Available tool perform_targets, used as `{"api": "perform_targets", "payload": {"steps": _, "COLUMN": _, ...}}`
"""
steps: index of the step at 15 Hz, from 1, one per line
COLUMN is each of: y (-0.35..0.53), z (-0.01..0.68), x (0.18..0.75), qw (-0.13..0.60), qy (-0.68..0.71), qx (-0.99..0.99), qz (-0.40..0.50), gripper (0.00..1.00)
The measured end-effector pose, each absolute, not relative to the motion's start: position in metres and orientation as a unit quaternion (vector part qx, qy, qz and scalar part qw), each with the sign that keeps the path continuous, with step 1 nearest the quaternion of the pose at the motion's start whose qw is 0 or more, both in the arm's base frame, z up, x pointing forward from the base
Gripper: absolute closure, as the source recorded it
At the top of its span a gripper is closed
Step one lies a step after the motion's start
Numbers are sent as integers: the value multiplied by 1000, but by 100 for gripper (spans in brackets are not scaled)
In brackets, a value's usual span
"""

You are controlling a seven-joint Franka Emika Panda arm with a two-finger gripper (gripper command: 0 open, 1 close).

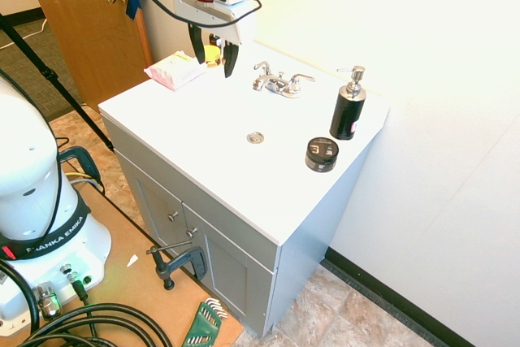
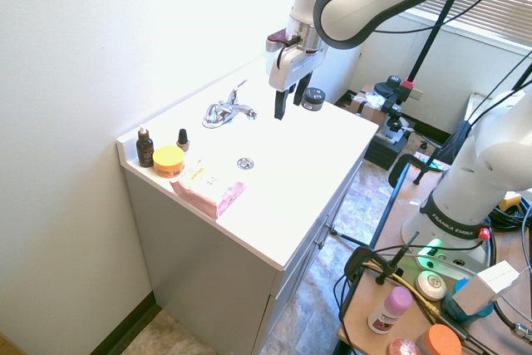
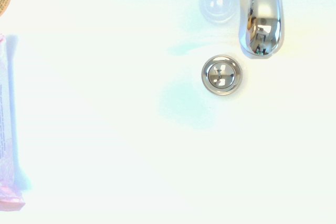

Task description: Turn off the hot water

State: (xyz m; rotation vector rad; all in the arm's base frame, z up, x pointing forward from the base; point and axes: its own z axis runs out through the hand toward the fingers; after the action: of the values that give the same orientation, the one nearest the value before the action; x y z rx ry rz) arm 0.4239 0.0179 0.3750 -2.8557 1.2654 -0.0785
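Observation:
The two-handle chrome faucet [image 1: 279, 83] stands at the back of the white sink top [image 1: 203, 132]. Its left-hand lever [image 1: 262, 67], the hot water control, is tipped upward, while the right-hand lever [image 1: 301, 80] lies flatter. No water stream shows. My gripper [image 1: 213, 53] hangs open and empty above the sink top, short of the faucet on its left-hand side and clear of it. From the other side, the gripper [image 2: 288, 107] is beside the faucet [image 2: 226, 110]. The wrist view looks down on the spout [image 3: 260, 19] and drain [image 3: 222, 74].
A black soap pump bottle [image 1: 348, 107] and a black round tin [image 1: 322, 153] stand right of the faucet. On its left lie a pink packet [image 1: 175, 69], a yellow jar [image 2: 169, 160] and two small dropper bottles [image 2: 145, 147]. A wall runs right behind the faucet.

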Motion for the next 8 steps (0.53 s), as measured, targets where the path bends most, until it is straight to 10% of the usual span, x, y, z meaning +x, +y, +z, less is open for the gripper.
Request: {"api": "perform_targets", "payload": {"steps": 8, "y": 26, "z": 344, "x": 474, "qw": -66, "qy": 461, "qx": -878, "qz": -113, "gripper": 0}}
